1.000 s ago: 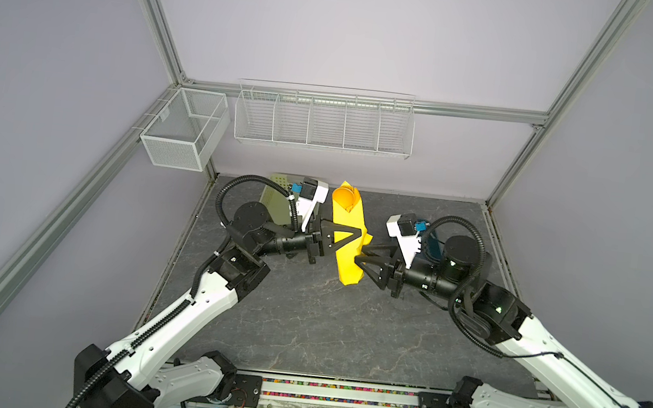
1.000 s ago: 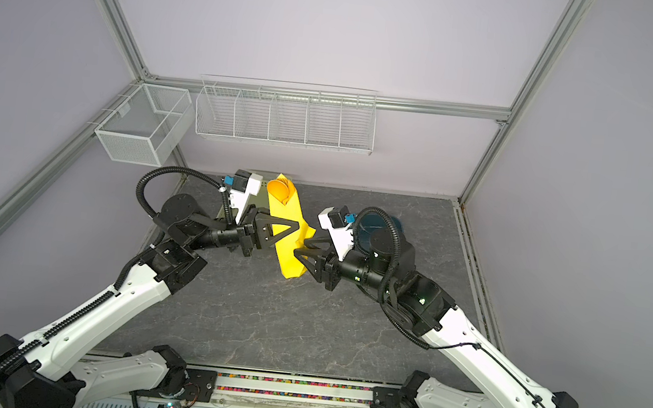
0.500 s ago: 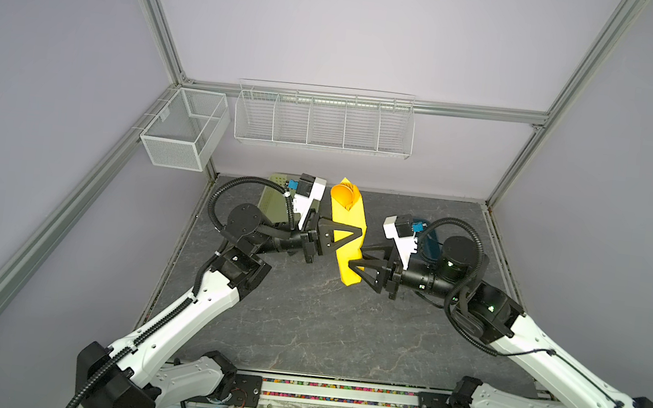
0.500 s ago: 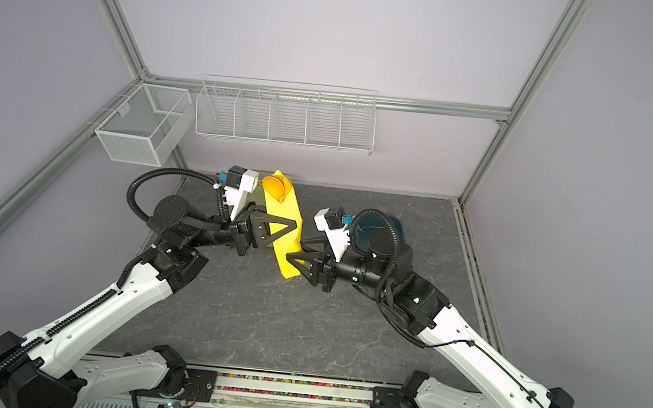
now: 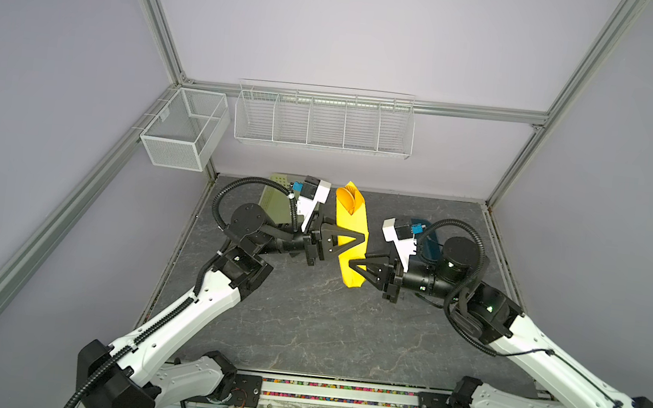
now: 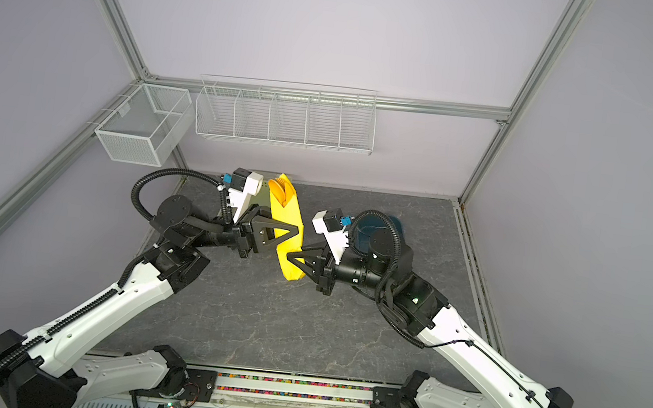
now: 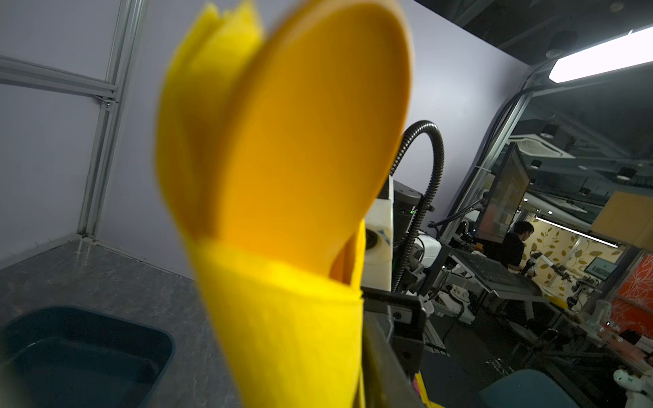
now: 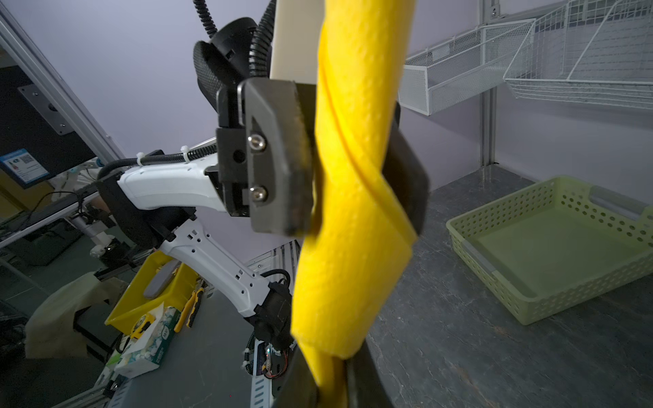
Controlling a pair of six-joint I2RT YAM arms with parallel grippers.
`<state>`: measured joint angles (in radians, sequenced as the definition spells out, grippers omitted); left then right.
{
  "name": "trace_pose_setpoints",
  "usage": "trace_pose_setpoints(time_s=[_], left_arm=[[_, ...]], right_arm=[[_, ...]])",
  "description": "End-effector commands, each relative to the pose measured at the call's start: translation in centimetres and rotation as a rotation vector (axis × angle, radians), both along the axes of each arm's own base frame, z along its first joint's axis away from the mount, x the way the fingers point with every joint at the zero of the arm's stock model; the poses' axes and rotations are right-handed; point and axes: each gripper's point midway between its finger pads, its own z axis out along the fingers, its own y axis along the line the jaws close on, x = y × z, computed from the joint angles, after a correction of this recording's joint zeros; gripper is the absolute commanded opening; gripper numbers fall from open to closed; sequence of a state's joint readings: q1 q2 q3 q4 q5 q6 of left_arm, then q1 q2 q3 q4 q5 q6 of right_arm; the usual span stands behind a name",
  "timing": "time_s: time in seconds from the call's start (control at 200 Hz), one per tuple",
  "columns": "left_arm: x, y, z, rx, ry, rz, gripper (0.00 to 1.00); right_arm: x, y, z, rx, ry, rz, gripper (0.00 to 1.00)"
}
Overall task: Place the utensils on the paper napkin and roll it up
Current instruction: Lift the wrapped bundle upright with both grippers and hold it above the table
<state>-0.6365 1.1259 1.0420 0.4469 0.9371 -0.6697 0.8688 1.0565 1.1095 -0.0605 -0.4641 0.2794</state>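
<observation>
**Top views.**
- Paper napkin (image 5: pixel 351 233): rolled into a long yellow tube, held off the table (image 5: pixel 303 315), slanting from the back wall toward the middle.
- Utensils (image 5: pixel 347 201): only an orange rounded bowl showing, poking out of the tube's far end; the rest wrapped inside.
- Left gripper (image 5: pixel 360 240): set across the middle of the tube, probably to steady it.
- Right gripper (image 5: pixel 352 264): at the near end, probably to keep the wrap from springing loose.
- Green basket (image 5: pixel 274 203) behind the left arm, blue tub (image 5: pixel 429 242) behind the right; neither touching the roll.

**Left wrist view.**
- Blurred spoon bowl (image 7: pixel 311 141) filling the frame, rising from the napkin's open mouth (image 7: pixel 289 318).
- Blue tub (image 7: pixel 77 353) on the table beyond.

**Right wrist view.**
- Left gripper (image 8: pixel 353 159): one jaw on each side of the tube, close against it. Squeezing or merely bracketing: cannot tell.
- Right gripper (image 8: pixel 328 388): fingers pinching the flattened tail of the napkin.
- Loose paper edge spiralling round the tube.
- Rolling judged all but finished.
</observation>
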Motion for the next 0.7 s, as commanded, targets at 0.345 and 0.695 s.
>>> trace_pose_setpoints(time_s=[0.345, 0.695], left_arm=[[-2.1, -0.4, -1.3, 0.02, 0.025, -0.105, 0.68], [-3.0, -0.4, -0.3, -0.024, -0.02, -0.133, 0.32]], right_arm=[[-1.1, -0.7, 2.9, 0.096, -0.088, 0.02, 0.06], [-0.9, -0.6, 2.0, 0.08, -0.054, 0.011, 0.06]])
